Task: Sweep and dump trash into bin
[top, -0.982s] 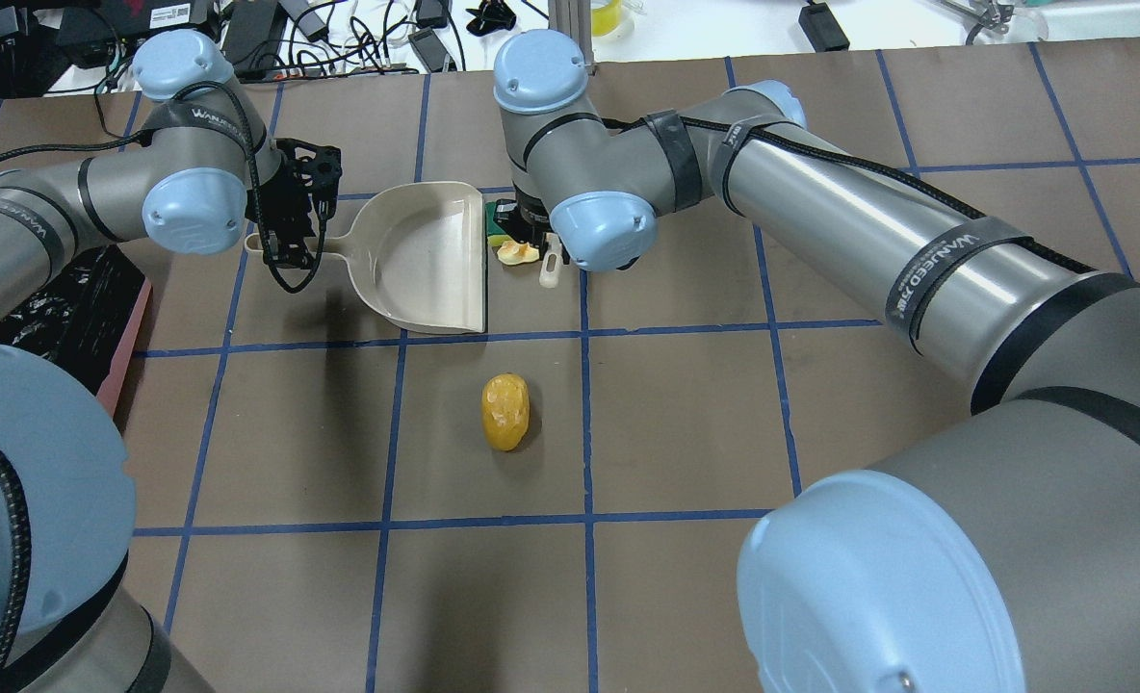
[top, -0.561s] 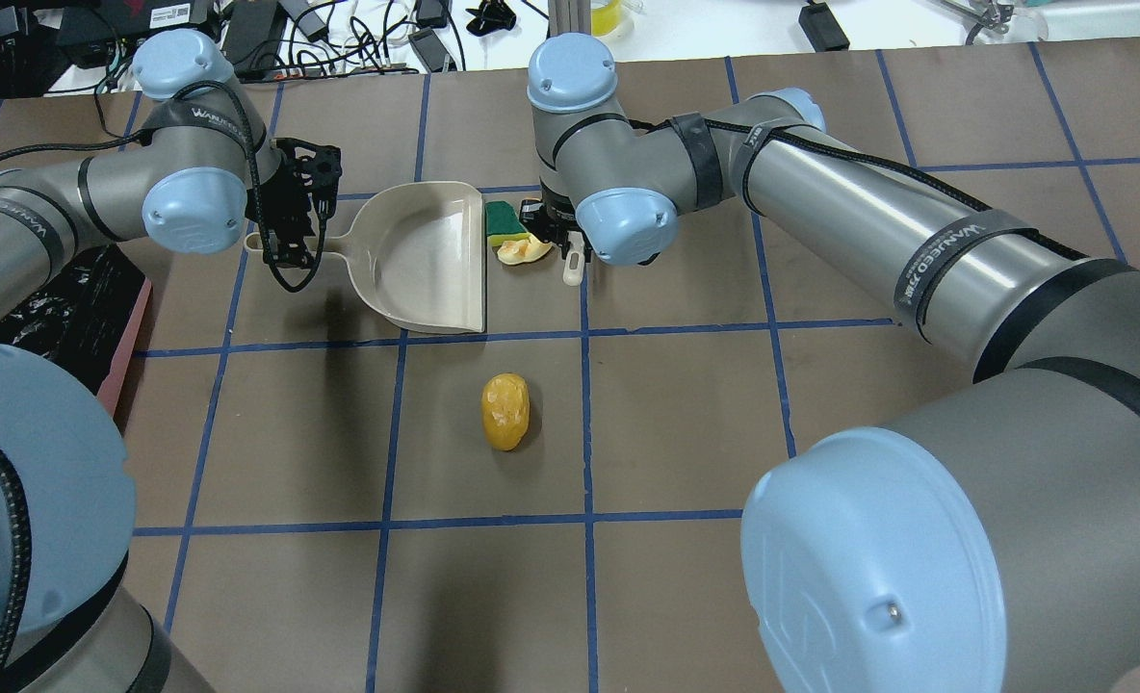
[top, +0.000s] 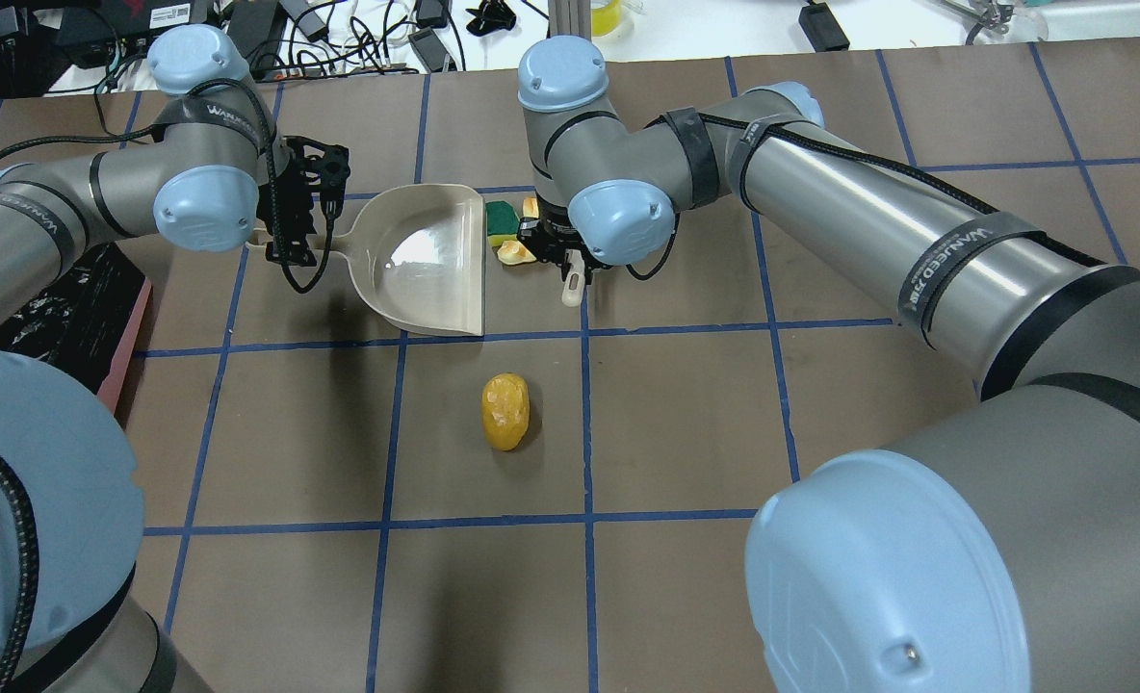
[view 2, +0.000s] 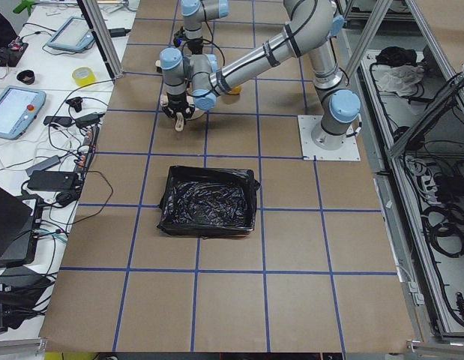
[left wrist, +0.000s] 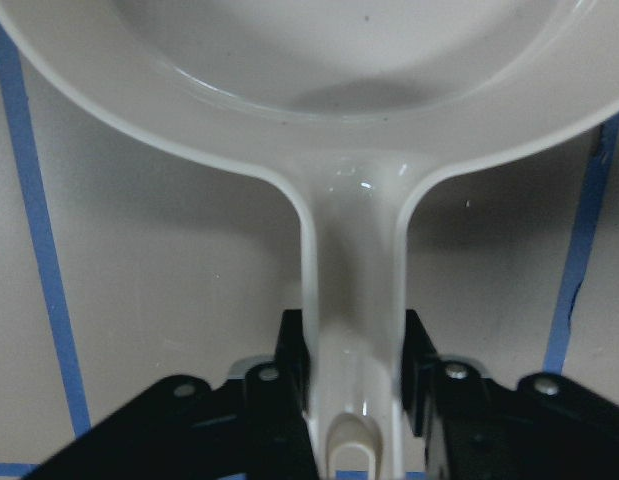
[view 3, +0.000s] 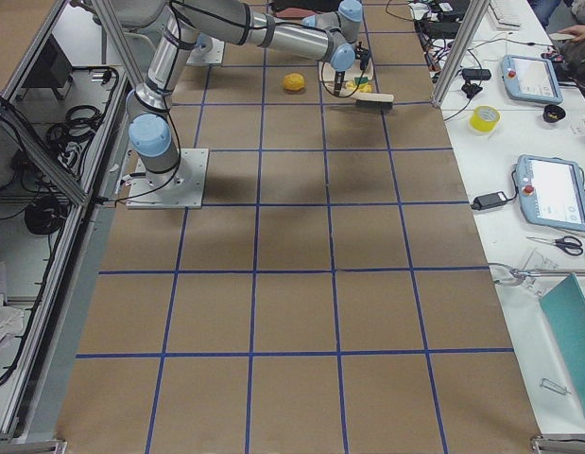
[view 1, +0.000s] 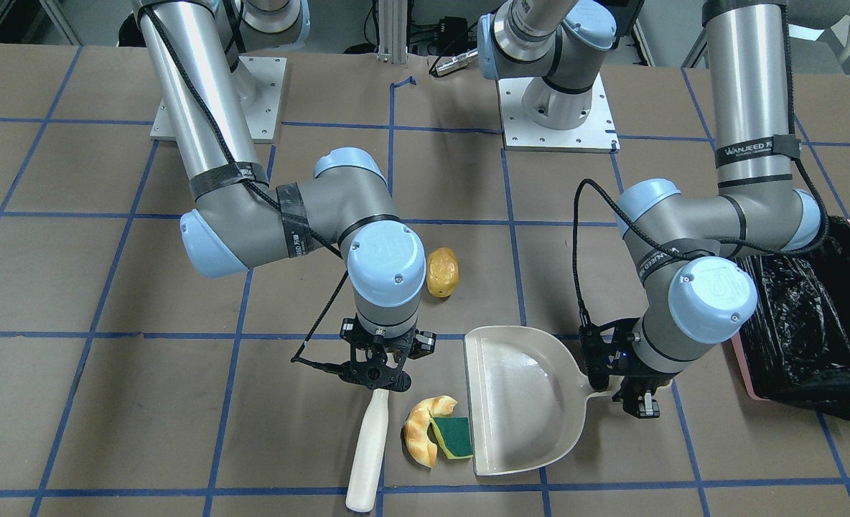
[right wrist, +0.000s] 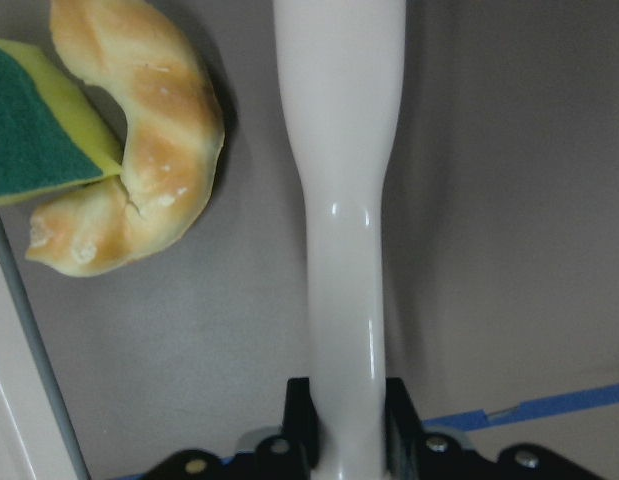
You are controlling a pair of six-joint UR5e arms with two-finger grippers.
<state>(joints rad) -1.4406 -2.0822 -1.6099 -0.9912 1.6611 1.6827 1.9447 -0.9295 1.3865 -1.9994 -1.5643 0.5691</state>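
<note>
Green sponge (view 1: 454, 436), croissant (view 1: 419, 431), between brush handle (view 1: 367, 451) and dustpan (view 1: 518, 391)

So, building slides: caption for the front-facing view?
Right pincer holds a brush beside bread and sponge before the dustpan; left pincer grips its handle; potato apart.

The brown paper counter (view 1: 73, 287) bears a blue tape grid; the plastic dustpan (view 1: 518, 388) is off-white, and the sponge wedge (view 1: 455, 434) is green and yellow.

The left arm's black strap (view 1: 755, 150) and the right arm's strap (top: 960, 252) read, seemingly, "WANJEED".
</note>
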